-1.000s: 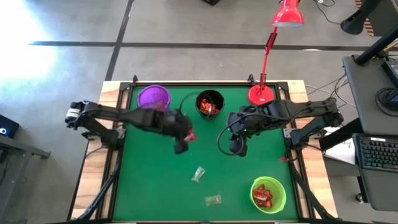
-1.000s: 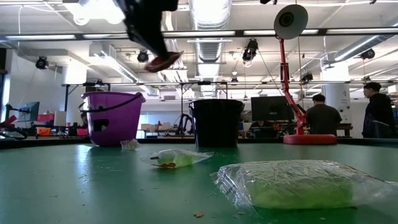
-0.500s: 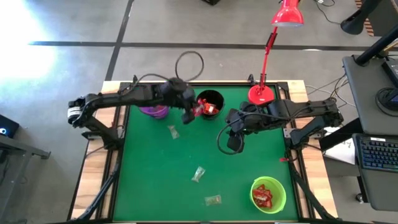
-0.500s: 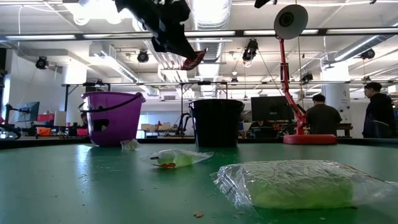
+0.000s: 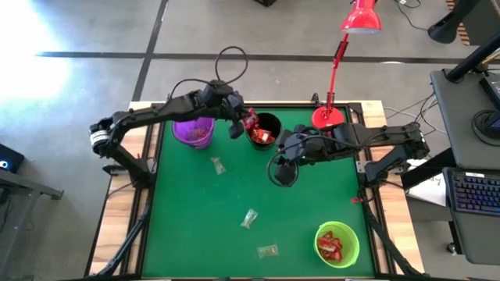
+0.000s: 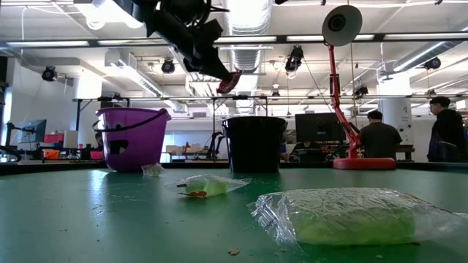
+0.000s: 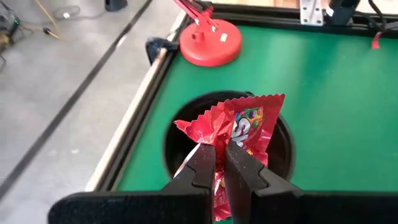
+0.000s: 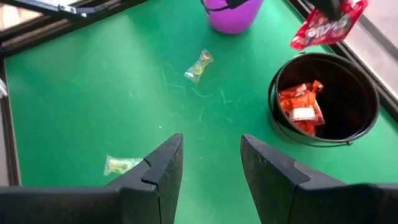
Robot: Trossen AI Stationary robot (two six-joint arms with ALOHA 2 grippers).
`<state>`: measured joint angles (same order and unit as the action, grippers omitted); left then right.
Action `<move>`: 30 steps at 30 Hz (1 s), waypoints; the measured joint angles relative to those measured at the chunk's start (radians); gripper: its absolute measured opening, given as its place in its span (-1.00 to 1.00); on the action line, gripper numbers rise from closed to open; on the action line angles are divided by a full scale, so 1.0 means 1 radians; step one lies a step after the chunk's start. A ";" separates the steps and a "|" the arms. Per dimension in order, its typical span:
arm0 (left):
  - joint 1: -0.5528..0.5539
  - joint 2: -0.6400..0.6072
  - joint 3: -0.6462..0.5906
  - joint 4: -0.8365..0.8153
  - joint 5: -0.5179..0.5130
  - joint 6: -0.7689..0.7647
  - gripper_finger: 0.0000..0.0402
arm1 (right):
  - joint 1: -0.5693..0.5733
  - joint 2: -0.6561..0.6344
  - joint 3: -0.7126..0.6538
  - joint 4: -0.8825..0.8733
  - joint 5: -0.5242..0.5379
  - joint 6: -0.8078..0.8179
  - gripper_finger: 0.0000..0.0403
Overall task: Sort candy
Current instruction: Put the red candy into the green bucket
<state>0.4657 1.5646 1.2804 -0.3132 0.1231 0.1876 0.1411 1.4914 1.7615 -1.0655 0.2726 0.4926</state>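
Three cups (image 5: 263, 129) stood near counter (image 5: 195, 226) edges, three sweets (image 5: 249, 218) loose mid-counter; left end effector (image 5: 243, 125) pinched a red candy (image 7: 239, 134), right end effector (image 5: 283, 172) part open, empty.

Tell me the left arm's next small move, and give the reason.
Probably open the left pincer to drop the red candy: it is pinched above the black cup, which already holds red-orange wrappers.

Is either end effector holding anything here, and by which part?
The left end effector pinches a red candy packet by its lower edge, above the black cup. The right end effector is open and empty.
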 joint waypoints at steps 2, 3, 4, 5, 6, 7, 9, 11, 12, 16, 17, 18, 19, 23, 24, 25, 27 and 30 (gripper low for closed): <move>0.009 0.000 0.000 0.017 0.000 0.014 -1.00 | -0.002 0.000 0.000 -0.001 0.000 0.016 -0.24; 0.012 0.000 0.000 0.021 0.001 0.017 -1.00 | -0.004 0.000 0.000 -0.003 0.000 0.018 -0.24; 0.015 0.000 0.000 0.027 0.007 0.018 -1.00 | -0.004 0.000 0.000 -0.004 0.000 0.021 -0.24; 0.017 0.000 0.000 0.031 0.025 0.020 -1.00 | -0.004 0.000 0.000 -0.007 0.000 0.022 -0.24; 0.017 -0.001 0.000 0.034 0.046 0.022 -1.00 | -0.004 0.000 0.000 -0.010 0.002 0.022 -0.24; 0.017 -0.001 0.000 0.034 0.066 0.026 -1.00 | -0.004 0.000 0.000 -0.014 0.012 0.022 -0.24; 0.013 -0.001 0.000 0.032 0.095 0.034 -1.00 | -0.004 -0.001 0.000 -0.030 0.048 0.026 -0.24; 0.004 -0.002 0.000 0.030 0.108 0.036 -1.00 | -0.004 -0.005 0.000 -0.048 0.108 0.034 -0.24; -0.002 -0.003 0.000 0.031 0.115 0.036 -1.00 | -0.004 -0.007 0.000 -0.053 0.143 0.037 -0.24; -0.032 -0.004 0.000 0.030 0.134 0.036 -1.00 | -0.013 -0.022 0.000 -0.059 0.275 0.075 -0.24; -0.042 -0.004 0.000 0.029 0.134 0.036 -1.00 | -0.018 -0.028 0.000 -0.060 0.281 0.091 -0.24; -0.052 -0.004 0.000 0.030 0.134 0.036 -1.00 | -0.023 -0.035 0.000 -0.060 0.278 0.093 -0.24; -0.064 -0.005 0.000 0.030 0.134 0.036 -1.00 | -0.026 -0.043 0.000 -0.060 0.277 0.092 -0.24; -0.115 -0.008 0.012 0.043 0.135 0.016 -1.00 | -0.027 -0.056 0.000 -0.066 0.272 0.064 -0.24; -0.130 -0.006 0.023 0.044 0.135 0.010 -1.00 | -0.027 -0.056 0.000 -0.063 0.270 0.054 -0.24; -0.143 -0.005 0.035 0.044 0.135 0.009 -1.00 | -0.029 -0.057 0.000 -0.054 0.269 0.043 -0.24; -0.165 -0.002 0.068 0.045 0.134 0.013 -1.00 | -0.037 -0.059 0.000 -0.027 0.268 0.022 -0.24; -0.180 0.002 0.119 0.043 0.134 0.021 -1.00 | -0.053 -0.059 0.000 0.010 0.223 -0.045 -0.24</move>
<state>0.2859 1.5665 1.3992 -0.2699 0.2572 0.2089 0.0877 1.4321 1.7615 -1.0550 0.4958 0.4477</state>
